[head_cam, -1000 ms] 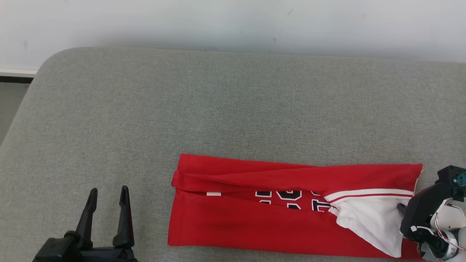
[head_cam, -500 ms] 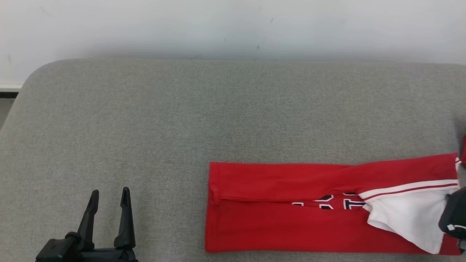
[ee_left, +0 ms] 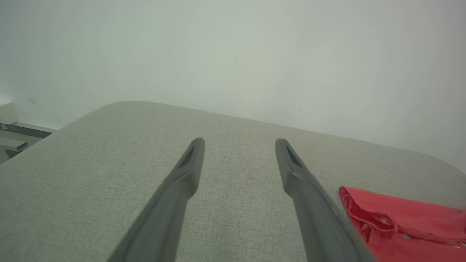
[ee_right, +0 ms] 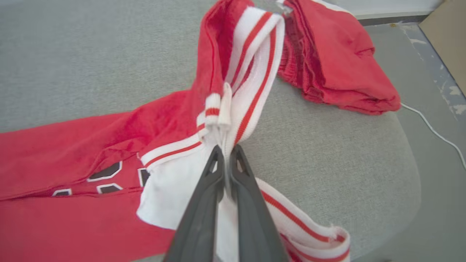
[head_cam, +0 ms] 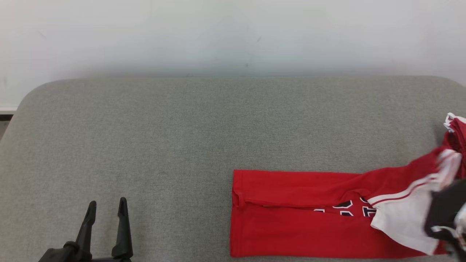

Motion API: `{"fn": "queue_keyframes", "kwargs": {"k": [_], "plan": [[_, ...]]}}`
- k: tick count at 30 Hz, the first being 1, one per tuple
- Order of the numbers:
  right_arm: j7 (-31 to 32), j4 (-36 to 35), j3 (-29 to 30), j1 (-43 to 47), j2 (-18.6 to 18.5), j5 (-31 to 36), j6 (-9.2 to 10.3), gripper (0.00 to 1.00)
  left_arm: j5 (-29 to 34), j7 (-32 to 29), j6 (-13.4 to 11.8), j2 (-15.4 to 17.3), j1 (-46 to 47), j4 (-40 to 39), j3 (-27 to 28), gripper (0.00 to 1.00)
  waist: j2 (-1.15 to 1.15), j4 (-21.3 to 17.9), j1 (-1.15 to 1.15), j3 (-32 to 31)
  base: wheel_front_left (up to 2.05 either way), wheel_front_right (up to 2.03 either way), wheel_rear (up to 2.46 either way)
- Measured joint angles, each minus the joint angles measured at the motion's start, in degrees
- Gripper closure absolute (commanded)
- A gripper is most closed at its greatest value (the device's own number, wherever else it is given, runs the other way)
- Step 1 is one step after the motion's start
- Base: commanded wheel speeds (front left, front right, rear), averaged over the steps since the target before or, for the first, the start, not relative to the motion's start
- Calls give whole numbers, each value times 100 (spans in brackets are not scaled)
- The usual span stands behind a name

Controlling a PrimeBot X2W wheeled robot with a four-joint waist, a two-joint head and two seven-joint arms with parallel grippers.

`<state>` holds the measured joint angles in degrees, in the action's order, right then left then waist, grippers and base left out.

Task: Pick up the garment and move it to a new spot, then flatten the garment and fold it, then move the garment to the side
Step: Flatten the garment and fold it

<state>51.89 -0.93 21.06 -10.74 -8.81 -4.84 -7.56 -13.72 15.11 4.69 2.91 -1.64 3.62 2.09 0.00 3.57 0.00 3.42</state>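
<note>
The red garment (head_cam: pixel 302 218), with dark lettering and a white, red-striped trim, lies folded into a long strip on the grey padded surface (head_cam: pixel 182 138). Its left end also shows in the left wrist view (ee_left: pixel 400 222). My right gripper (ee_right: pixel 226 149) is shut on the white trim (ee_right: pixel 251 72) at the garment's right end and holds that end raised off the surface. In the head view its dark body (head_cam: pixel 444 214) is blurred at the right edge. My left gripper (head_cam: pixel 107 203) is open at the lower left, well clear of the garment, with nothing between its fingers (ee_left: pixel 189 171).
A bunched red cloth (ee_right: pixel 338 65) lies beyond the raised end near the surface's rounded right edge; I cannot tell whether it belongs to the garment. Past that edge are floor, a white cable (ee_right: pixel 433 131) and cardboard (ee_right: pixel 447 36). A white wall (head_cam: pixel 233 32) stands behind.
The right gripper has shut on the trim, lifted that end and pulled the garment to the right across the surface. The head camera has also shifted. The left gripper has stayed open.
</note>
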Motion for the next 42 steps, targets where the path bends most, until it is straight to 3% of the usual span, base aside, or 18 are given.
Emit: {"fn": "queue_keyframes", "kwargs": {"k": [7, 12, 21, 26, 33, 40, 41, 42], "plan": [[517, -375, -1642, 120, 167, -689, 0, 100, 13, 0, -4, 0, -80, 3, 69, 0, 0, -69, 0, -89, 0, 0, 0], [493, -90, -2454, -126, 261, -976, 0, 100, 27, 0, 37, 0, -91, 15, 53, 0, 0, -28, 0, -125, 0, 0, 0], [42, 1174, -3377, -840, 519, -1129, 1, 100, 26, 0, 74, 1, -88, 56, -41, 0, 0, 172, 0, -136, 0, 0, 0], [-278, 1950, -3611, -1178, 572, -1157, 1, 100, 10, 0, 89, 1, -65, 96, -107, 0, 0, 306, 0, -128, 0, 0, 0], [-780, 2771, -4246, -1645, 587, -1752, 1, 100, -9, 0, 98, -2, 15, 131, -265, 0, 0, 478, 0, -60, 0, 0, 0], [-1147, 3464, -4429, -1908, 586, -1824, 1, 100, -25, 0, 113, -1, 118, 172, -343, 0, 0, 603, 0, 0, 0, 0, 0], [-1223, 3520, -4436, -1925, 586, -1876, 1, 80, -29, 0, 112, 0, 118, 171, -348, 0, 0, 609, 0, 8, 0, 0, 0], [-1352, 3535, -4433, -1935, 584, -1987, 1, 0, -33, 0, 110, -1, 118, 171, -347, 0, 0, 608, 0, 14, 0, 0, 0]]}}
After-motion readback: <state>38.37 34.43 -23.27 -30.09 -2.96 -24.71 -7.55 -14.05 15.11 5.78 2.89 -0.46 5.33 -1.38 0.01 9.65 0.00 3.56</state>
